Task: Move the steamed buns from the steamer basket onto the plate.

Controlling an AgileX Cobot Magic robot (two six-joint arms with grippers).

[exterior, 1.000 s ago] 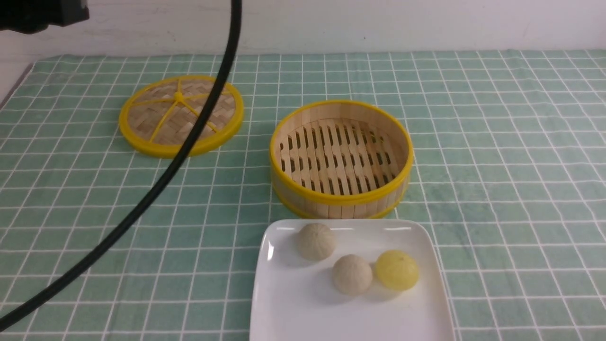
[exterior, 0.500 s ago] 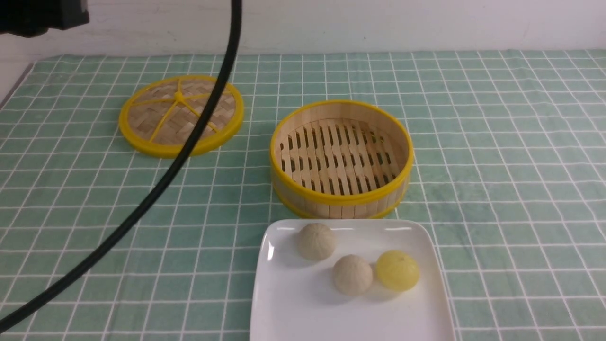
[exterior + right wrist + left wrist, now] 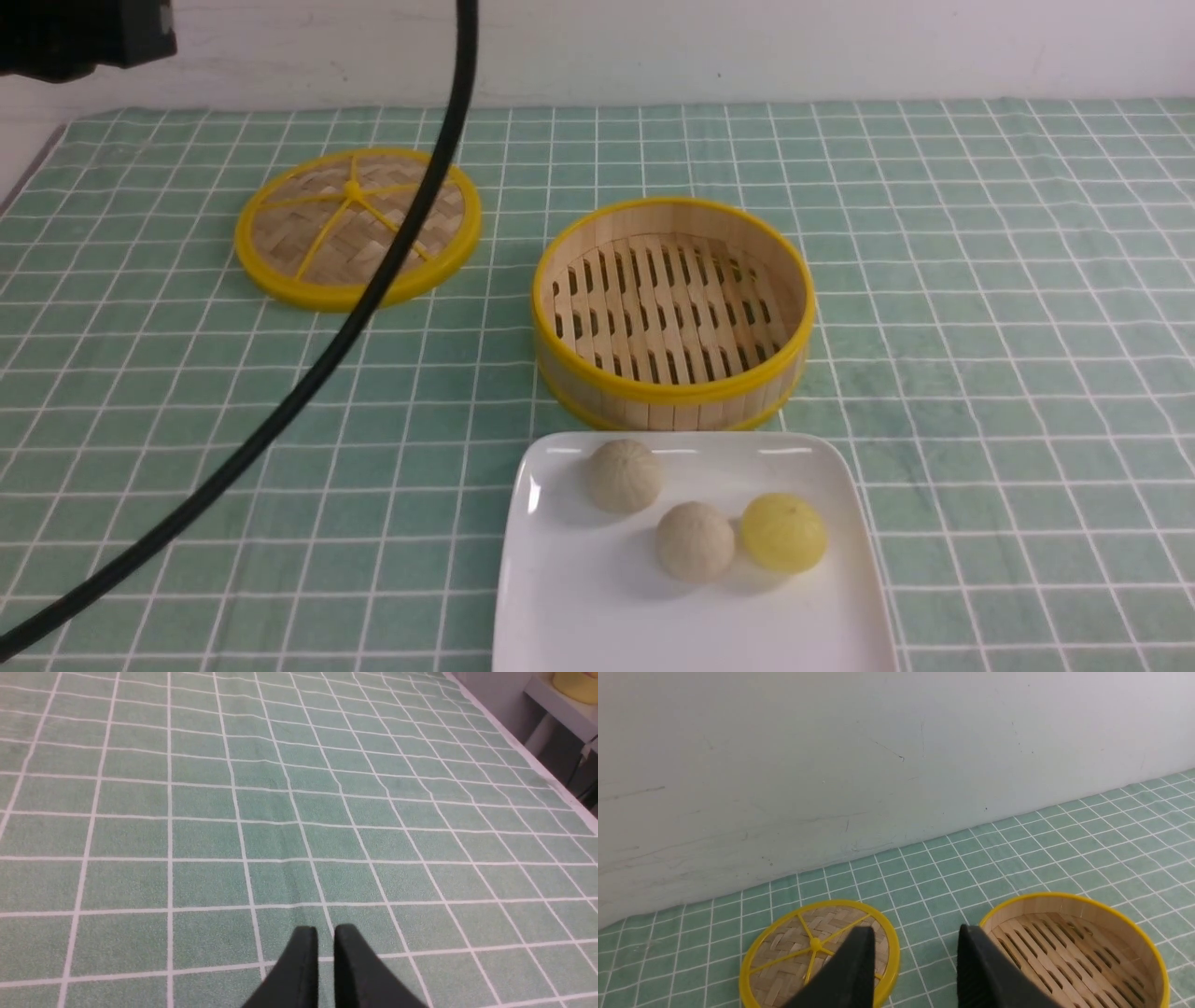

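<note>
Three steamed buns lie on the white plate (image 3: 597, 616) at the front: a beige one (image 3: 624, 475) at the back, a second beige one (image 3: 694, 540) touching the yellow one (image 3: 783, 532). Just behind the plate, the steamer basket (image 3: 672, 392) stands empty; the left wrist view also shows its rim (image 3: 1064, 897). My left gripper (image 3: 916, 933) hangs high above the cloth between lid and basket, open and holding nothing. My right gripper (image 3: 325, 931) hovers over bare green cloth, its fingers nearly together with only a thin slit and nothing between them. Neither gripper appears in the front view.
The flat woven lid (image 3: 355, 224) lies at the back left, also visible in the left wrist view (image 3: 803, 938). A black cable (image 3: 308, 373) sweeps across the left side. A white wall bounds the back. The cloth's edge (image 3: 537, 765) runs beside the right arm.
The black cable has drifted slightly to the right. Buns, plate, basket and lid stand as before.
</note>
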